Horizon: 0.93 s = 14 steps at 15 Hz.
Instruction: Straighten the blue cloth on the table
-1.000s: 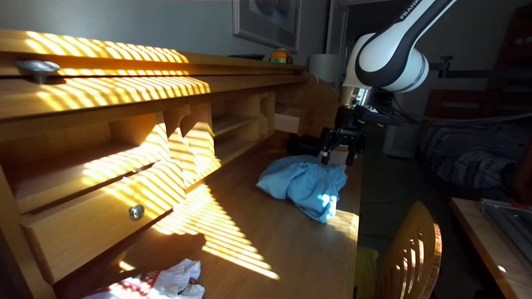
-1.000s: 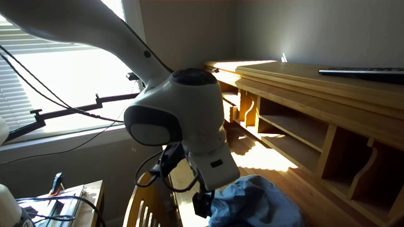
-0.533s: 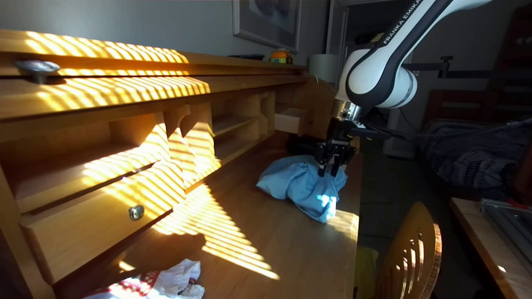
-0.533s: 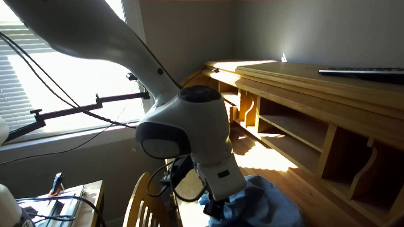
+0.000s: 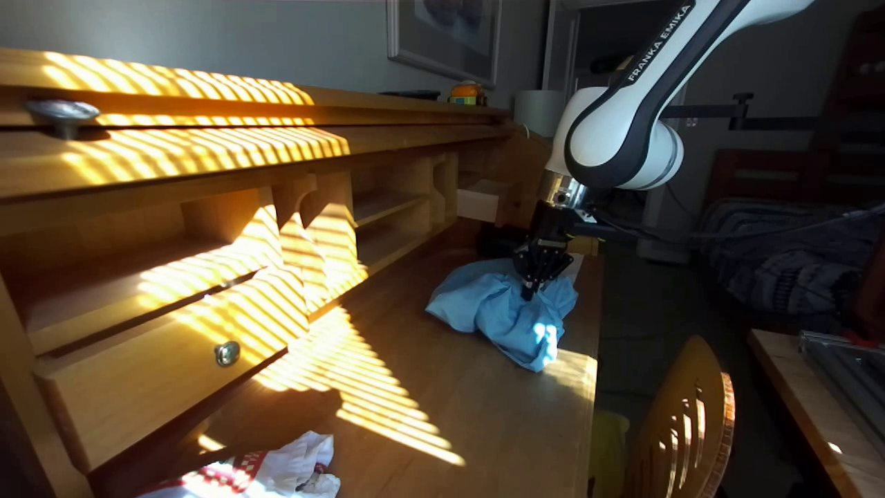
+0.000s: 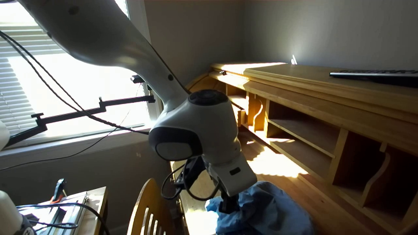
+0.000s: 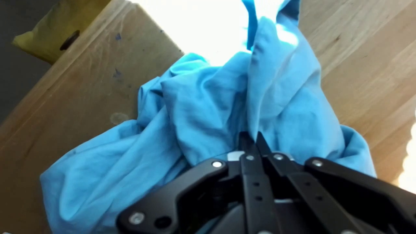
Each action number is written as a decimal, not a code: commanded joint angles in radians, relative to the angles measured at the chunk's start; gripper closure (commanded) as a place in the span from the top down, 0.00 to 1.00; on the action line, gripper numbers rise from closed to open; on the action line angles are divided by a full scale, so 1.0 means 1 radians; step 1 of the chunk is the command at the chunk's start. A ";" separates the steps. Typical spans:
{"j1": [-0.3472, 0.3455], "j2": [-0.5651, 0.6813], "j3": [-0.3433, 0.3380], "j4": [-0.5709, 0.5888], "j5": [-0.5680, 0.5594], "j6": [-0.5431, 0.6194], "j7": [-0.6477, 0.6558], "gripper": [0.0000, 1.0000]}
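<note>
The blue cloth (image 5: 484, 301) lies bunched and wrinkled on the wooden table (image 5: 498, 429), close to its open edge. It also shows in an exterior view as a rounded heap, the blue cloth (image 6: 274, 209), cut off at the bottom. In the wrist view a raised fold of the blue cloth (image 7: 208, 107) runs down to my gripper (image 7: 255, 138), whose fingertips have come together with the fold pinched between them. From outside, the gripper (image 5: 529, 289) points down into the top of the heap. The cloth's underside is hidden.
A white and red cloth (image 5: 276, 470) lies at the table's near end. Cubbyholes and drawers (image 5: 173, 346) line the back. A slatted wooden chair (image 5: 691, 422) stands beside the front edge. A small drawer (image 5: 478, 200) sticks out beyond the cloth.
My gripper has come down and toward the cubbyholes, onto the cloth. Its fingers have gone from wide apart to together on a fold. The cloth has hardly moved.
</note>
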<state>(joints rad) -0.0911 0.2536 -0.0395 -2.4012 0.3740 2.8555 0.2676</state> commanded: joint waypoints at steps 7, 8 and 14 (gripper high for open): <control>0.005 -0.242 0.011 -0.048 -0.151 -0.034 -0.273 0.00; 0.009 -0.284 0.011 -0.050 -0.184 -0.037 -0.282 0.00; 0.071 -0.499 0.010 -0.073 -0.215 -0.088 -0.492 0.00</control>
<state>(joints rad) -0.0588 -0.1165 -0.0153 -2.4193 0.1809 2.8090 -0.1280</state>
